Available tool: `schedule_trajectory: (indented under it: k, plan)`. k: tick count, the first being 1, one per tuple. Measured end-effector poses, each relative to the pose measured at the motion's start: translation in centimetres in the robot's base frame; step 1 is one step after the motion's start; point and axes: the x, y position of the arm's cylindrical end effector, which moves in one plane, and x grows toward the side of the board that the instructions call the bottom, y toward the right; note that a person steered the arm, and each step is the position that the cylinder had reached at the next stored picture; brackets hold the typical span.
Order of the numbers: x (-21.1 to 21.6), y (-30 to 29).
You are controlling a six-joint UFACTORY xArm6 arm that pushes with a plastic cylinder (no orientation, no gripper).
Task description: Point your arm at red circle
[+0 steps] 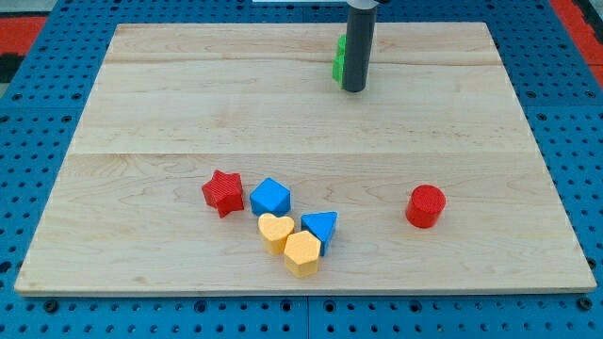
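The red circle (426, 205), a short red cylinder, stands alone at the view's lower right of the wooden board (170, 104). My tip (354, 90) is near the view's top centre, far up and to the left of the red circle. It stands right beside a green block (337, 58) that the rod partly hides, so its shape cannot be made out.
A cluster lies at the view's lower centre: a red star (222, 192), a blue cube (270, 198), a blue triangle (320, 228), a yellow heart (275, 231) and a yellow hexagon (302, 252). Blue pegboard (38, 122) surrounds the board.
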Motion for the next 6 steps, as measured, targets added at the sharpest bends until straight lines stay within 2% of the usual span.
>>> schedule_trajectory:
  k: [3, 5, 6]
  plan:
    - [-3.7, 0.1]
    - [5.5, 9.0]
    - [12.7, 10.3]
